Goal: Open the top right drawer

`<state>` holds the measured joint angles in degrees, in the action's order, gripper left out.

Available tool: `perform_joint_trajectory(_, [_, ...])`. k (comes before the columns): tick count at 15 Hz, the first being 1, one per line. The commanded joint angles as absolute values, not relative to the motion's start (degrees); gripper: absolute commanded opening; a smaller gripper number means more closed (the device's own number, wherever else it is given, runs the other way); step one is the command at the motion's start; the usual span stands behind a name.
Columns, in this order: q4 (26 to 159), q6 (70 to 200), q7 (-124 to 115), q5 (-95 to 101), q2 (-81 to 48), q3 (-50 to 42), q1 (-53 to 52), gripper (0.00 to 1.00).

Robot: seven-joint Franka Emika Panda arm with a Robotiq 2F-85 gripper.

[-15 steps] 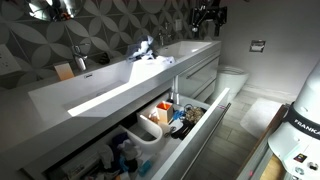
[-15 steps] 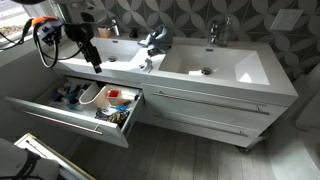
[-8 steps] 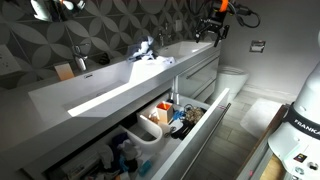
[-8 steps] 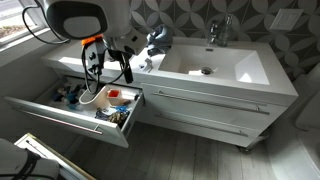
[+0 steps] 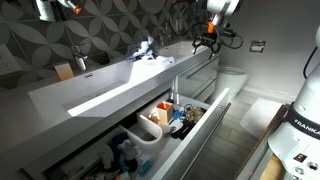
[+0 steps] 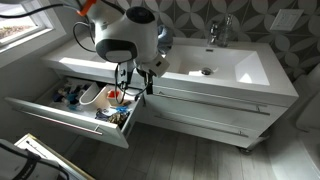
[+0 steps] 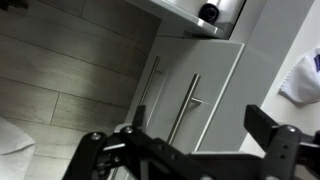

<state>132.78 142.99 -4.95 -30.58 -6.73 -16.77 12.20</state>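
Open drawer [image 6: 60, 122]: juts far out into the room, crammed with clutter, blocking that side.
Top right drawer [image 6: 215, 100]: front unobstructed.
Floor [image 6: 190, 160]: free before it.

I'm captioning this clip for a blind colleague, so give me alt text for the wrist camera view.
The open gripper fills the bottom edge, its two dark fingers spread wide, facing flat grey drawer fronts with two slim bar handles. Wood-look floor planks run along the left, and the whole picture is tilted.
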Motion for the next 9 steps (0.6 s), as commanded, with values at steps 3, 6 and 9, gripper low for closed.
perform_joint_trajectory(3, [130.5, 143.2, -4.6, -31.1, -11.6, -15.1, 15.3, 1.0])
perform_joint_trajectory(6, [130.5, 143.2, -4.7, -31.2, -10.8, -14.7, 15.1, 1.0])
perform_joint_trajectory(9, [129.7, 144.0, -3.0, -32.8, -11.6, -14.4, 15.6, 1.0])
